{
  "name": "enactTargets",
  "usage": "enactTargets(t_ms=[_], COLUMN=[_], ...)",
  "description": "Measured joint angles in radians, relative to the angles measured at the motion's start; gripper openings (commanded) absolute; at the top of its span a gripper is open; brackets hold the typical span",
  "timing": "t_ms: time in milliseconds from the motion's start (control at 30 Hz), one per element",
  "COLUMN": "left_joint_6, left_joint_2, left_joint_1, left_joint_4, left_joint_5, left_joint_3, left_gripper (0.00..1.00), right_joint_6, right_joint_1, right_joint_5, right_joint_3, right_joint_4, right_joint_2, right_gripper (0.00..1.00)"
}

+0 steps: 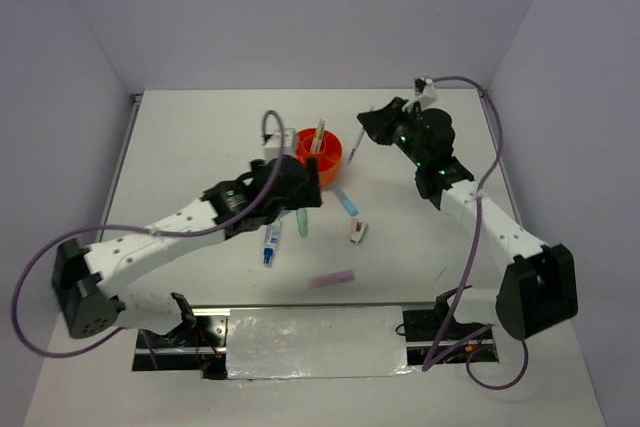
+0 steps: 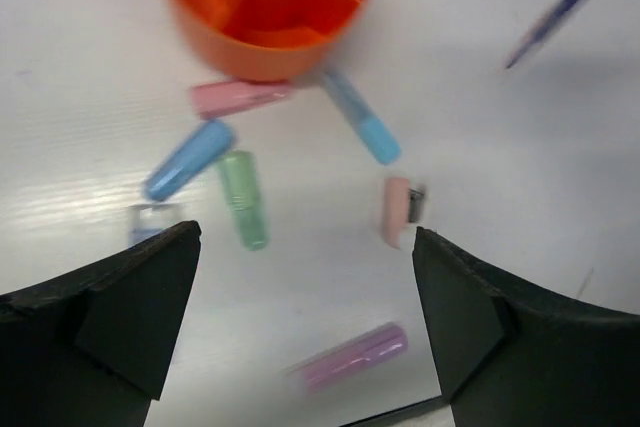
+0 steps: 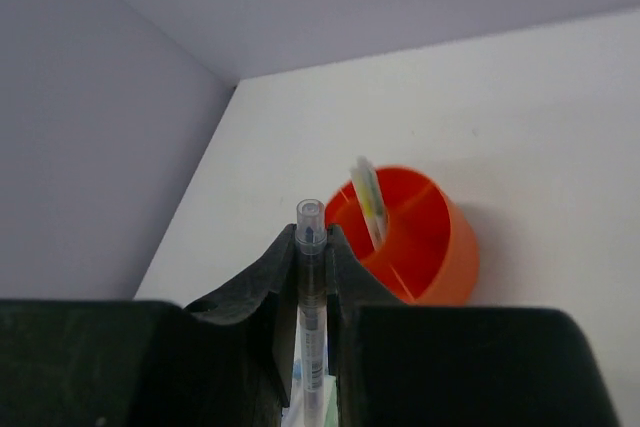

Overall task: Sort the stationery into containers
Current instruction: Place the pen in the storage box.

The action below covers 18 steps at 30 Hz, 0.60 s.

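The round orange organizer (image 1: 318, 153) stands mid-table with a white-yellow pen (image 1: 317, 135) upright in it. My right gripper (image 1: 369, 131) is shut on a clear thin pen (image 3: 312, 297) and holds it in the air just right of the organizer (image 3: 432, 247). My left gripper (image 2: 305, 307) is open and empty above loose stationery in front of the organizer (image 2: 265, 17): a pink highlighter (image 2: 240, 97), a blue highlighter (image 2: 188, 159), a green highlighter (image 2: 245, 199), a light-blue pen (image 2: 362, 119), a pink eraser-like piece (image 2: 398, 209) and a purple highlighter (image 2: 355, 355).
A white-blue tube (image 1: 270, 244) lies left of the green highlighter (image 1: 302, 223). The purple highlighter (image 1: 332, 278) lies nearest the front edge. A foil strip (image 1: 315, 342) runs between the arm bases. Grey walls close the back and sides.
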<state>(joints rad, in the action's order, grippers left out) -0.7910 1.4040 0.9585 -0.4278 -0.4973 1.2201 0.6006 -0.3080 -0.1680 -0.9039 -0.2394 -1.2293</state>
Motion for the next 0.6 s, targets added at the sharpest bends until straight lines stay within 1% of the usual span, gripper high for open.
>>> enactTargets(t_ms=[100, 233, 367, 600], left_joint_6=[-0.051, -0.054, -0.049, 0.000], left_joint_2=[-0.194, -0.394, -0.502, -0.638], left_joint_1=[-0.035, -0.035, -0.036, -0.036], left_joint_4=[-0.150, -0.291, -0.393, -0.451], left_joint_5=[-0.092, -0.141, -0.160, -0.159], left_joint_3=[-0.067, -0.105, -0.149, -0.275], left_gripper=[0.99, 0.99, 0.99, 0.99], right_joint_6=[-0.084, -0.233, -0.327, -0.418], right_joint_1=[-0.069, -0.161, -0.190, -0.189], right_joint_5=[-0.012, -0.031, -0.029, -0.017], right_joint_3=[-0.087, -0.212, -0.309, -0.348], right_joint_4=[-0.121, -0.231, -0.288, -0.330], right_joint_2=[-0.119, -0.286, -0.424, -0.557], right_gripper=[0.02, 0.02, 0.02, 0.03])
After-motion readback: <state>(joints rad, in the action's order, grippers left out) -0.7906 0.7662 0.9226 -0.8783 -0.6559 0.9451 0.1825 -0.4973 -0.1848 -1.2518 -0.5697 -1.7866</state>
